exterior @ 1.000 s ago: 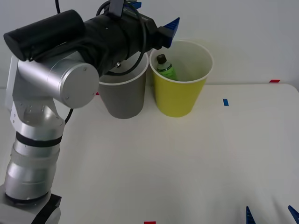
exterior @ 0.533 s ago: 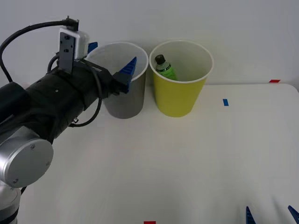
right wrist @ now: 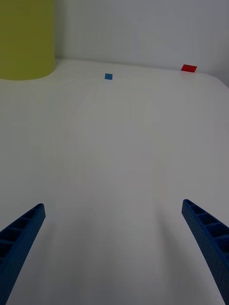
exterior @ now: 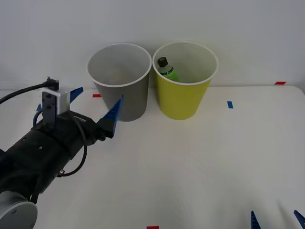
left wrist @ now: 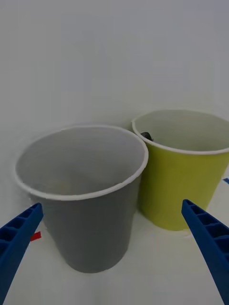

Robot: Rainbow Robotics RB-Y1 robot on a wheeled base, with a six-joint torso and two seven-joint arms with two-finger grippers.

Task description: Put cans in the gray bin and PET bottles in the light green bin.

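Note:
The gray bin stands at the back of the table with the light green bin touching its right side. A PET bottle with a black cap and green label leans inside the light green bin. My left gripper hovers open and holding nothing, just in front of the gray bin and to its left. In the left wrist view the gray bin and the light green bin stand ahead of the left gripper. My right gripper is parked open at the table's front right. The cans are out of view.
A blue tape mark and a red one lie right of the bins. Another red mark sits left of the gray bin. A white wall rises close behind the bins. White table stretches in front of them.
My left arm has pulled back from above the bins, down and toward the front left. Its gripper is open throughout. The bottle and the bins have not moved.

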